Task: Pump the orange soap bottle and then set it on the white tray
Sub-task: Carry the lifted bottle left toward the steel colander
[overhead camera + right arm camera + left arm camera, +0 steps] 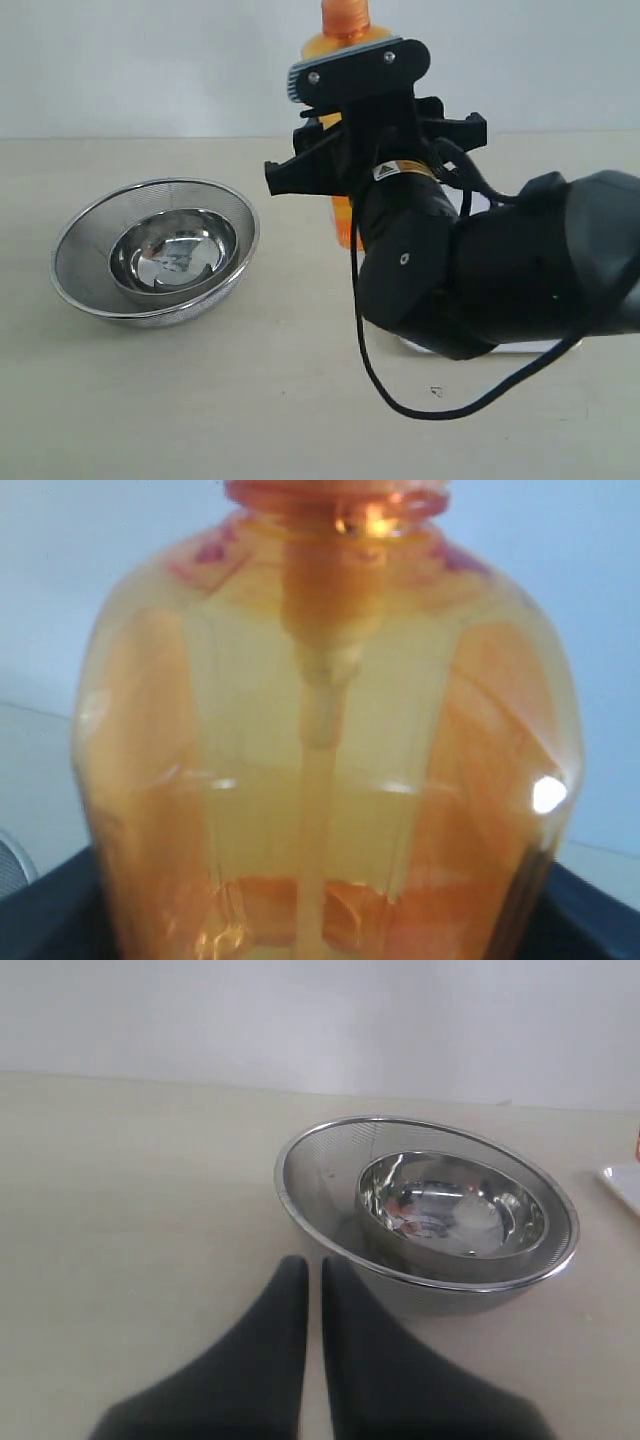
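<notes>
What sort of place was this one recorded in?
Likely a lab tabletop rig: plain beige table, blank white wall, and a few props such as the steel strainer bowl and orange soap bottle.

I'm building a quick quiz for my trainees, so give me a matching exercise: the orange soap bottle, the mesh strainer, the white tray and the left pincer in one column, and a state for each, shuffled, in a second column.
Column one:
1. orange soap bottle
2. mesh strainer
3. white tray
4. left pincer

Column two:
A. closed, gripping nothing
B. translucent, partly filled with liquid
C. only a sliver in view
D. holds a smaller shiny steel bowl

Pairs: 1-B, 2-D, 3-C, 4-A
</notes>
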Controlling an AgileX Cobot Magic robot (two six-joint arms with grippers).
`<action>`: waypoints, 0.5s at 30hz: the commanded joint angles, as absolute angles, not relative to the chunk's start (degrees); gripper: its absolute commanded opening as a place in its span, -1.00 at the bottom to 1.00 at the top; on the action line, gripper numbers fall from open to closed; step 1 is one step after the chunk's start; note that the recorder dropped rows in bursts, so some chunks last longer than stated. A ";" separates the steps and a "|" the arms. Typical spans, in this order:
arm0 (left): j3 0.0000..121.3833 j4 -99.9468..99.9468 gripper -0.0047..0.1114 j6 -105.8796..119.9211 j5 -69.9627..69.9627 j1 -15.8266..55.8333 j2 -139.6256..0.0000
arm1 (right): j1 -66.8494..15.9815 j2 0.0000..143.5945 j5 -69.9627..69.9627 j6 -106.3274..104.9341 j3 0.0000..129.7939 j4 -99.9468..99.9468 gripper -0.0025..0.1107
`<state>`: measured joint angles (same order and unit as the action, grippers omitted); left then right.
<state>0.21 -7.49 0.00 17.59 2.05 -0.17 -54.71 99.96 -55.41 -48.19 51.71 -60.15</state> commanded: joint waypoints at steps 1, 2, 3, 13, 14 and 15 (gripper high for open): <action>0.00 -7.40 -0.84 0.47 17.17 1.87 0.00 | -55.12 102.17 -60.58 -54.55 54.30 -61.52 -0.96; 0.00 -7.40 -0.84 0.47 17.17 1.87 0.00 | -55.41 103.07 -60.58 -55.19 54.90 -61.52 -0.96; 0.00 -7.40 -0.84 0.47 17.17 1.87 0.00 | -55.58 103.89 -60.46 -55.74 55.51 -61.52 -0.96; 0.00 -7.40 -0.84 0.47 17.17 1.87 0.00 | -55.94 109.51 -56.95 -60.58 61.10 -61.47 -0.96; 0.00 -7.40 -0.84 0.47 17.17 1.87 0.00 | -55.94 109.89 -56.64 -60.69 61.48 -61.47 -0.96; 0.00 -7.40 -0.84 0.47 17.17 1.87 0.00 | -55.94 110.13 -56.05 -60.69 61.85 -61.36 -0.96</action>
